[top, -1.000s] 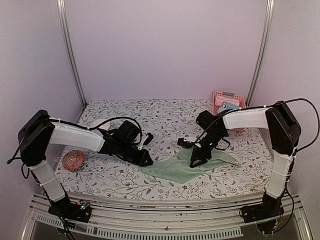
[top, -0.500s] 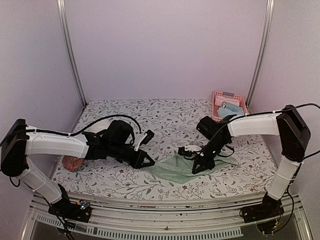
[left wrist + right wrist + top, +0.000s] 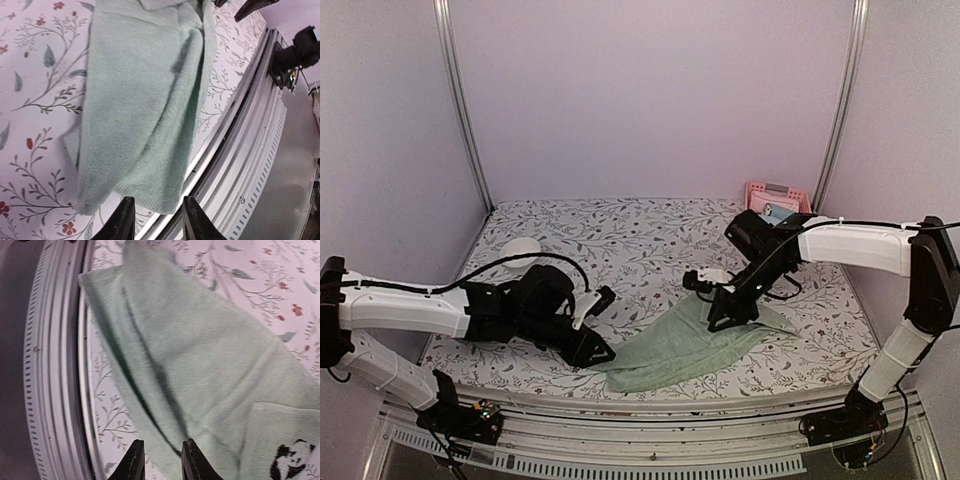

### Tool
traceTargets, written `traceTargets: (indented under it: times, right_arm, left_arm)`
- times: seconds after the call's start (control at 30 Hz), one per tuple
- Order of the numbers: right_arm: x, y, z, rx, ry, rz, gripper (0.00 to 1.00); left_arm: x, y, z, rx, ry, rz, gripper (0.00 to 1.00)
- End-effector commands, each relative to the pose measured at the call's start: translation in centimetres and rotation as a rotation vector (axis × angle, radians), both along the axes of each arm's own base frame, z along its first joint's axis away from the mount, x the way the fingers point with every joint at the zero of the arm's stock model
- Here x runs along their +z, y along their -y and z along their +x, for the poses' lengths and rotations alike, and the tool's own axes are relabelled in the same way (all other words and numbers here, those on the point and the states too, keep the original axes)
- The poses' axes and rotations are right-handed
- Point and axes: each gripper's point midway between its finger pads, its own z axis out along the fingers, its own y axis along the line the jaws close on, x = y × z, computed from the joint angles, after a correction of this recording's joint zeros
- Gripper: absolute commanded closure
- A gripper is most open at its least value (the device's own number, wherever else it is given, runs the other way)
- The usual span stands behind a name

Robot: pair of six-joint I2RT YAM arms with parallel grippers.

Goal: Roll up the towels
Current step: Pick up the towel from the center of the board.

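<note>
— What could spoil it from here?
— The green towel lies between the arms along the worktop's near edge, one corner almost at the rail. A careless tug could drag it over. It's folded unevenly, with a soft ridge down its length, so a roll may skew.
— And the pincers?
— The left pincer is half parted at the towel's end, empty. The right pincer is narrowly parted near the panda patch, seemingly gripping nothing, though that view is blurred.

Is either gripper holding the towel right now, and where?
Nothing looks held: left gripper open at the near corner of the green towel, right gripper open over its middle.
</note>
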Motion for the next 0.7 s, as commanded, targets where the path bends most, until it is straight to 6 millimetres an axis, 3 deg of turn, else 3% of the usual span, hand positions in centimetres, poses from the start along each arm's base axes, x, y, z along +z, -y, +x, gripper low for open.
traceTargets:
  times: [0.0, 0.23, 0.67]
  right_arm:
    - [-1.9, 0.3, 6.2, -0.157, 0.140, -0.082, 0.73]
    - [-6.7, 1.0, 9.5, -0.237, 0.206, -0.217, 0.72]
    - [-9.4, 1.4, 10.9, -0.278, 0.233, -0.276, 0.70]
  left_arm:
    - [-2.3, -4.1, 3.1, 0.222, 0.005, 0.146, 0.65]
    - [-4.0, -4.6, 2.4, 0.194, -0.020, 0.181, 0.60]
    - [-6.3, -4.5, 1.9, 0.145, -0.033, 0.215, 0.59]
